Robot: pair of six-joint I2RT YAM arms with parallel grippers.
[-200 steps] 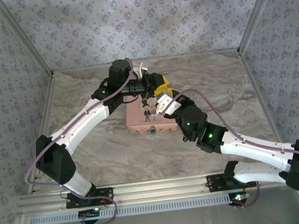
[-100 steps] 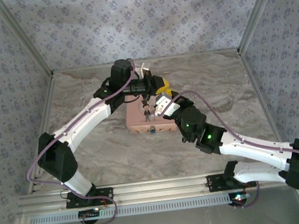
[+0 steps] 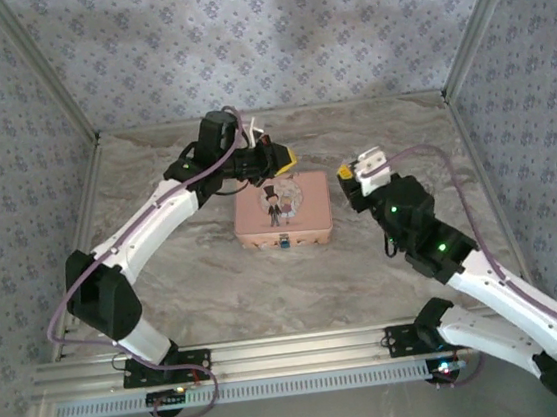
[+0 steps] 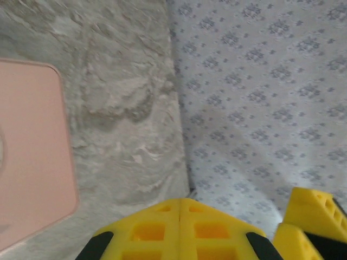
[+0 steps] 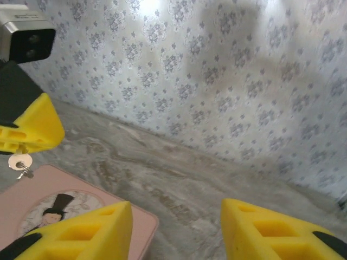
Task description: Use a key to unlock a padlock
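The tiny blue padlock [image 3: 285,243] sits at the front edge of the pink tin [image 3: 282,211]. My left gripper [image 3: 280,159] hovers over the tin's back edge, its jaws pressed together [image 4: 180,201]. In the right wrist view a small silver key [image 5: 20,162] hangs from the left gripper's yellow fingers [image 5: 32,127], above the tin's lid [image 5: 32,197]. My right gripper [image 3: 347,173] is to the right of the tin, apart from it. It stands open [image 5: 176,210] with nothing between its fingers.
The tin's lid [image 4: 32,157] carries a cartoon couple. The patterned back wall [image 3: 269,38] rises close behind the left gripper, and side walls close in the marbled table [image 3: 186,279]. There is bare table left, right and in front of the tin.
My right gripper has opened and swung right, away from the tin and the left gripper. The left gripper has shut and now keeps the key, shifted slightly left.
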